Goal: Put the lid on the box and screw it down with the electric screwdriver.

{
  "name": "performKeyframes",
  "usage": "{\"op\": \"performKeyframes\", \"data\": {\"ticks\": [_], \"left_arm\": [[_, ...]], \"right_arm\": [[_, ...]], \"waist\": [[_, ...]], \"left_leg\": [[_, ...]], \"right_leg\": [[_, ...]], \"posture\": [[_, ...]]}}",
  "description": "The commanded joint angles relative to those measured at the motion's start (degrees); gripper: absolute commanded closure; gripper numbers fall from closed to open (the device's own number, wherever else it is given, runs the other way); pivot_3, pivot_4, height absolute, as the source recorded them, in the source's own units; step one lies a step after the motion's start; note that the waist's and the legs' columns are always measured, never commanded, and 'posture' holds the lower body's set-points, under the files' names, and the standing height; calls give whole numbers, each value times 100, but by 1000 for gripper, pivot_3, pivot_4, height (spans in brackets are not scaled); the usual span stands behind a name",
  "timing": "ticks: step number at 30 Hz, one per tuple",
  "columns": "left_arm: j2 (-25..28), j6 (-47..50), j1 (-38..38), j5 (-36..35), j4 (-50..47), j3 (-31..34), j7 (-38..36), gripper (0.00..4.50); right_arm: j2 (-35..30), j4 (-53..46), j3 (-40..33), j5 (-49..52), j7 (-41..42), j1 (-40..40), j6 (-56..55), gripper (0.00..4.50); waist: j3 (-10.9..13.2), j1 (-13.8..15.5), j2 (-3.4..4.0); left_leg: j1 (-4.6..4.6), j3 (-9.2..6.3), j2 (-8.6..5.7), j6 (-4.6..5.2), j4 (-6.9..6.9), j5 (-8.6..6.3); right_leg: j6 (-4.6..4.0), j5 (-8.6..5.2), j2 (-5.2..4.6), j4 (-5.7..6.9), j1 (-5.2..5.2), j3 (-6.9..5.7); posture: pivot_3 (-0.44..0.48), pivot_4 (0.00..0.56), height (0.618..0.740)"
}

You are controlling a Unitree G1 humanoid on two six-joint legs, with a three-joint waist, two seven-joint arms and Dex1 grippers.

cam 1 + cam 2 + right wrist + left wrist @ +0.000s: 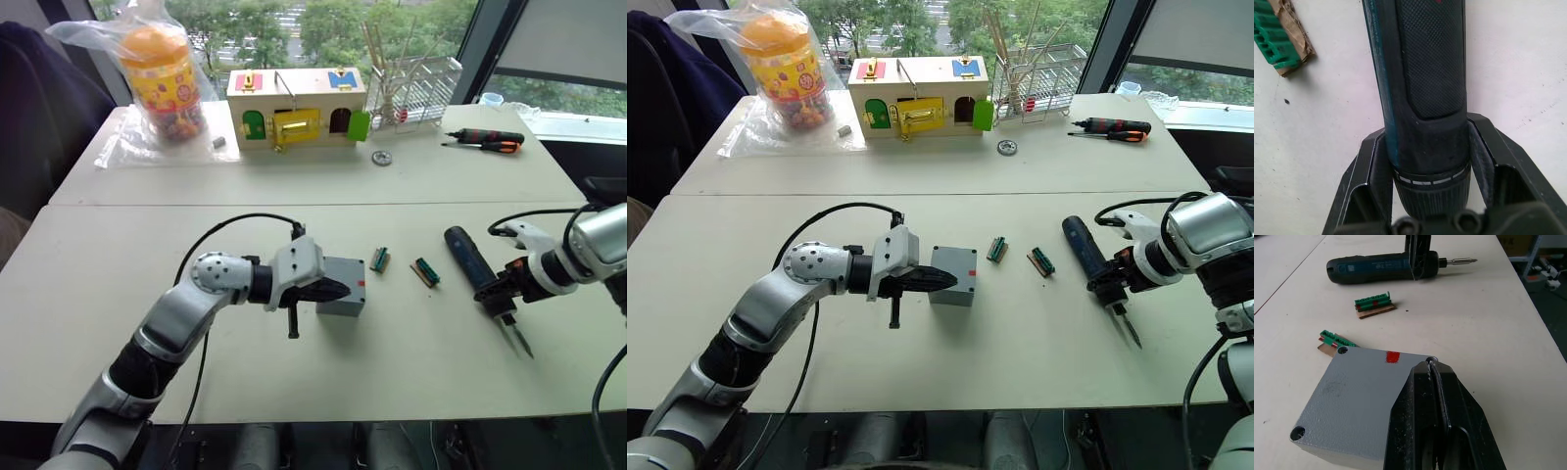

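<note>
The grey lid (1352, 396), with corner screw holes and a red mark at one edge, sits on top of the grey box (950, 299) in the middle of the near table. My left gripper (1432, 364) is shut with nothing between its fingers, and its tips lie over the lid. To the right, the dark electric screwdriver (465, 257) lies on the table with its bit pointing toward me. My right gripper (498, 294) is closing on its collar, one finger on each side, as the right wrist view shows on the electric screwdriver (1430, 73).
Two green terminal blocks (379, 259) (426, 271) lie between box and driver. On the far table stand a wooden box with coloured doors (294, 106), a bagged candy jar (162, 78), a wire rack (416, 88) and slim hand screwdrivers (485, 139).
</note>
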Motion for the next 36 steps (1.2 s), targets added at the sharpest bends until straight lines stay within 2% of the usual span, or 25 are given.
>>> {"op": "performKeyframes", "data": {"ticks": [1, 6, 11, 14, 16, 19, 22, 24, 28, 32, 36], "left_arm": [[-5, -142, -16, 14, -15, 99, 2, 4500], [30, -259, -102, -59, 317, 234, -138, 4500], [39, -163, -278, -466, 728, 697, -380, 4500], [120, -148, -389, -563, 922, 848, -529, 4500], [168, -110, -485, -599, 1041, 901, -616, 4500], [221, -36, -606, -608, 1151, 885, -722, 4500], [238, 33, -724, -575, 1209, 843, -781, 4500], [194, 100, -800, -575, 1247, 851, -735, 4500], [168, 81, -967, -284, 1411, 483, -814, 4500], [81, -97, -992, 96, 1550, 92, -808, 4500], [47, -241, -857, 324, 1617, -89, -774, 4500]], "right_arm": [[-17, 201, -18, -114, 63, 111, -31, 2775], [83, 820, -864, -168, -134, -379, -39, 2775], [407, 1461, -2843, 39, -932, -1362, -142, 2775], [1024, 772, -4566, 227, -1880, -1161, -708, 2775], [1835, -202, -5882, 626, -2396, -873, -1348, 2775], [3060, -1736, -6923, 1350, -2854, -486, -2113, 2775], [3968, -2937, -6696, 1736, -3098, 89, -2421, 2775], [4259, -3385, -6383, 1845, -3080, 410, -2649, 2775], [4962, -4424, -5079, 1866, -2437, 1706, -3484, 2775], [5125, -4618, -4385, 1763, -2271, 2304, -3957, 2775], [5033, -4534, -4016, 1625, -2232, 2545, -4329, 2775]], "waist": [[0, 5, 0], [1, -1, 2], [38, -9, 66], [36, -3, 62], [36, -1, 61], [39, 4, 66], [38, 12, 71], [38, 5, 71], [37, -28, 70], [38, -42, 71], [37, -14, 69]], "left_leg": [[0, 0, 0, 0, 1, 0], [0, 1, -2, 0, 2, 0], [-14, 17, -3, 0, -4, 0], [-25, 19, -1, -7, -22, 3], [-32, 22, 1, -12, -23, 6], [-33, 22, 1, -20, -15, 11], [-34, 15, -1, -23, -13, 13], [-35, 16, -3, -23, -13, 13], [-28, 14, -5, -23, -17, 13], [-26, 18, -5, -25, -13, 15], [-26, 14, -5, -25, -14, 15]], "right_leg": [[0, 0, 0, 0, 1, 0], [0, 0, -2, 0, 1, 0], [1, 1, -6, 6, -27, 4], [0, 0, 16, 7, -37, 1], [0, 0, 23, 7, -36, -5], [1, 0, 25, 13, -34, -5], [1, 0, 25, 18, -33, -7], [1, 0, 26, 17, -33, -5], [1, 0, 33, 16, -28, -4], [0, 0, 37, 18, -29, 2], [0, 0, 36, 15, -28, 2]], "posture": [[0, 150, 711], [0, 150, 711], [0, 150, 711], [0, 150, 711], [0, 150, 711], [0, 150, 711], [0, 150, 711], [0, 150, 711], [0, 150, 711], [0, 150, 711], [0, 150, 711]]}}
